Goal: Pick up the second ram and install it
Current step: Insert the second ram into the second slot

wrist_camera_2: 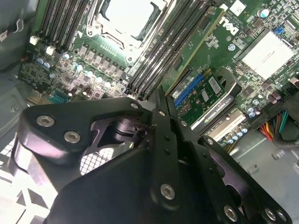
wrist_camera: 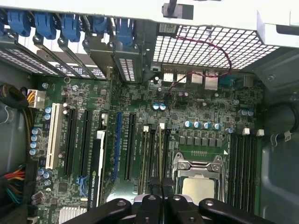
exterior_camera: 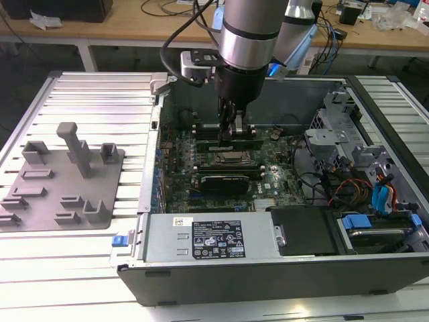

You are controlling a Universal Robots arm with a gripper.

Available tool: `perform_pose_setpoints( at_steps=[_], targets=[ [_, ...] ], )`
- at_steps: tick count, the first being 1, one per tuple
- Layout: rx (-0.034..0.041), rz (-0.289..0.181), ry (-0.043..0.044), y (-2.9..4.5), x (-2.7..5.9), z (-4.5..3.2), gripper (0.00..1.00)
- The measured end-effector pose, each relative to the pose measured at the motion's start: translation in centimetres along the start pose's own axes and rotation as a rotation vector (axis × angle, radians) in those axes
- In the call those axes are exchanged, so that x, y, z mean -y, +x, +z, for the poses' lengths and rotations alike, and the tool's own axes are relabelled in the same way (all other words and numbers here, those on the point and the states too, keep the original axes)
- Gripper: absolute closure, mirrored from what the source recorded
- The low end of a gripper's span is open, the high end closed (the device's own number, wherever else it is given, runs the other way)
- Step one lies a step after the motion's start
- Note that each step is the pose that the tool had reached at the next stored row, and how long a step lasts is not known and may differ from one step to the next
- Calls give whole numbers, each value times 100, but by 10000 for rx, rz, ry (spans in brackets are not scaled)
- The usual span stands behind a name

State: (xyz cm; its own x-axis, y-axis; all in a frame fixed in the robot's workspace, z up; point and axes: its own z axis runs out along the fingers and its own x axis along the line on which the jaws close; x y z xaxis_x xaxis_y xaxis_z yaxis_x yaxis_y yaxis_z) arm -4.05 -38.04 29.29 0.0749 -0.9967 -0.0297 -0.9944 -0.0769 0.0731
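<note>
A: Jaw state?
B: Clenched. In the first wrist view the gripper (wrist_camera: 161, 185) has its two black fingers (wrist_camera: 153, 199) pressed on the second ram (wrist_camera: 160, 154). The stick runs edge-on out from between them and is held above the black slots just beside the silver processor (wrist_camera: 198, 189). It is not yet seated.
A: What does the second wrist view add?
B: The finger sides and the linkage from close up. The tips meet over the slot bank, and a graphics card (wrist_camera_2: 205, 95) lies near. The stick is hard to separate from the slots there.
A: And the exterior view?
B: It gives the surroundings. The stick's green face is upright under the fingertips. From the jaws, the processor is near at 6 o'clock, with the power supply (exterior_camera: 208, 235) farther along the same line. The drive cage (exterior_camera: 332, 137) sits at 3 o'clock. The grey fixture plate (exterior_camera: 40, 201) is at 9 o'clock, well apart, outside the case.
</note>
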Motion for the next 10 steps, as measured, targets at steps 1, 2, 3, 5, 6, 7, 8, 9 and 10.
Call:
perform_pose_setpoints(
  at_steps=[1,2,3,5,6,7,8,9,10],
  targets=[
    [0,0,0,0,1,11,91],
    [-1,0,0,1,2,24,91],
    [-1,0,0,2,4,49,91],
    [0,0,0,3,7,91,91],
    [0,0,0,3,8,108,91],
    [-1,0,0,4,9,123,91],
    [-1,0,0,4,11,140,91],
    [-1,1,0,5,12,159,91],
    [0,1,0,5,13,175,91]
  ],
)
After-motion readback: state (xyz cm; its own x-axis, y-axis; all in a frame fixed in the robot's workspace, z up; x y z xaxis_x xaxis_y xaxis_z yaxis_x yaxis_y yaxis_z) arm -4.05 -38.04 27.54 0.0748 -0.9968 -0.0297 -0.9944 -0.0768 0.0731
